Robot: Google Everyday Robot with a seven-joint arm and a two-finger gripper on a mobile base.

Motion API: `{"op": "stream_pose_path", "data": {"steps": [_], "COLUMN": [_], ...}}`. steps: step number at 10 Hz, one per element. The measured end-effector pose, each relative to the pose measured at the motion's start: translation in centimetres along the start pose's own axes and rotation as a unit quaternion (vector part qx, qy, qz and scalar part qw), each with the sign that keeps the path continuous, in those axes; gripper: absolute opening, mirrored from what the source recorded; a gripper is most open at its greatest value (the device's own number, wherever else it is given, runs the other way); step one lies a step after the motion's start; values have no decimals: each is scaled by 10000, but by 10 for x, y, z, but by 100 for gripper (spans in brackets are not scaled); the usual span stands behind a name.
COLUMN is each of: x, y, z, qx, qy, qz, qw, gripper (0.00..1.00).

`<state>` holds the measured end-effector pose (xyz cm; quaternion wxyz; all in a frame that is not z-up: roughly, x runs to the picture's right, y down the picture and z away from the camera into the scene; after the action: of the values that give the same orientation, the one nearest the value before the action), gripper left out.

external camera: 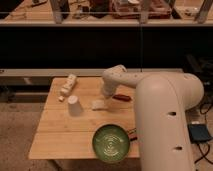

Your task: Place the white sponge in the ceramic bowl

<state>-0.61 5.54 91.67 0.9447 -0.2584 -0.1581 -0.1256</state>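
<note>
Your claw (pixel 104 96) sits at the end of the white arm, low over the counter (pixel 57 132) and just above the far right edge of the white sponge (pixel 98 104). The arm's own bulk hides its working end, so you cannot tell whether it is wide, narrow, or already closed on the pad.

The sponge lies flat on the wood near the middle of the counter, just right of the upturned white cup (pixel 73 104). A white bottle (pixel 67 87) lies on its side further back and to the left. A small red object (pixel 122 98) rests on the other side of the claw.

The green bowl (pixel 102 145) stands at the near edge of the counter, apart from the sponge and with nothing in it. The sponge is therefore not yet delivered.

I judge you are at the pick-up stage. The arm reaches down from behind, probably to meet the thin pad from above. The cup is close to the sponge, so watch that side. The path to the bowl looks open.
</note>
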Motion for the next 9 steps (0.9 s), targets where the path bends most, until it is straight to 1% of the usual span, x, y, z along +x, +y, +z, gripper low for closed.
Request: {"op": "stream_pose_path", "data": {"steps": [2,4,5,6,7,8,9], "x": [-10,-16,-18,-15,-12,-7,4], "y": [15,22,24,26,27,27,29], "z": [-12,-13,-8,-4,-2,2,7], "qx": [-317,-479,-539,-512,-440,-340,-234], "qy": [-98,-154,-241,-306,-342,-378,-412], "qz": [-49,-68,-79,-56,-26,25,149], "qw": [9994,9987,9982,9982,9984,9987,9988], "gripper": [80,80,80,80,80,80,80]}}
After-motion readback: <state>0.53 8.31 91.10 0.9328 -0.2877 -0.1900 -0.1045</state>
